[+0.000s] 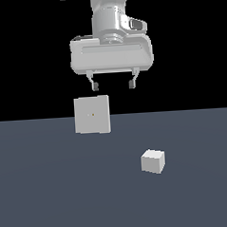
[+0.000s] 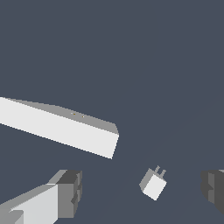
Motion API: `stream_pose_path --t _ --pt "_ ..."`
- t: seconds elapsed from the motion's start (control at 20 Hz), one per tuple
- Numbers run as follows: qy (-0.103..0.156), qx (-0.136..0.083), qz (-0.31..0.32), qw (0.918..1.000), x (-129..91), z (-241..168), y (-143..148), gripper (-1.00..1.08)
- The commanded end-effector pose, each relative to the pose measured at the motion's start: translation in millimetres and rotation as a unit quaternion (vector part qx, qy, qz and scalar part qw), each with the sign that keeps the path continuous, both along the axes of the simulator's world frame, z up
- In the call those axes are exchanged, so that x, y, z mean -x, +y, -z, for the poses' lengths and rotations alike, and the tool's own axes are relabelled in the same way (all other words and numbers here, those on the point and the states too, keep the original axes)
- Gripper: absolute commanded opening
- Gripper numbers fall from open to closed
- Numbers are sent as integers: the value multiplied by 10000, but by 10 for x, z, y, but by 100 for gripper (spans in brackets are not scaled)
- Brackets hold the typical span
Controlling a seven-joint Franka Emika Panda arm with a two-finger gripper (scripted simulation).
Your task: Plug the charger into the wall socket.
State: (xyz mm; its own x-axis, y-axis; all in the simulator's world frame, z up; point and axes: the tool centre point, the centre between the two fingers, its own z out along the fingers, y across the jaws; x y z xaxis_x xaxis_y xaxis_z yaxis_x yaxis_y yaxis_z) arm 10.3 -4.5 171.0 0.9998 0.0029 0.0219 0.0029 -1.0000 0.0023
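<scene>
The charger (image 1: 153,161) is a small off-white cube lying on the grey floor toward the exterior view's right; in the wrist view the charger (image 2: 153,184) shows two short prongs. The wall socket (image 1: 92,115) is an upright off-white square slab with a tiny dot at its centre, standing farther back and to the left; the wall socket (image 2: 65,127) appears edge-on in the wrist view. My gripper (image 1: 113,85) hangs open high above the floor, holding nothing. In the wrist view the charger lies between the two fingertips (image 2: 70,192), far below them.
A flat grey floor (image 1: 54,195) spreads around both objects. Black background lies behind the socket and the arm.
</scene>
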Motion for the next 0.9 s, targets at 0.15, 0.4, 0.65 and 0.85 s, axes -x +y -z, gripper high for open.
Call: stream_pose_path --t 0.15,0.4,0.65,0.85 --pt "-10 2 25 10000 8 9 -8 100" --pt "-68 17 179 9998 57 63 -54 100" --pt "-181 44 473 9987 152 167 -138 100" --pt "-309 76 808 9962 262 288 -228 100"
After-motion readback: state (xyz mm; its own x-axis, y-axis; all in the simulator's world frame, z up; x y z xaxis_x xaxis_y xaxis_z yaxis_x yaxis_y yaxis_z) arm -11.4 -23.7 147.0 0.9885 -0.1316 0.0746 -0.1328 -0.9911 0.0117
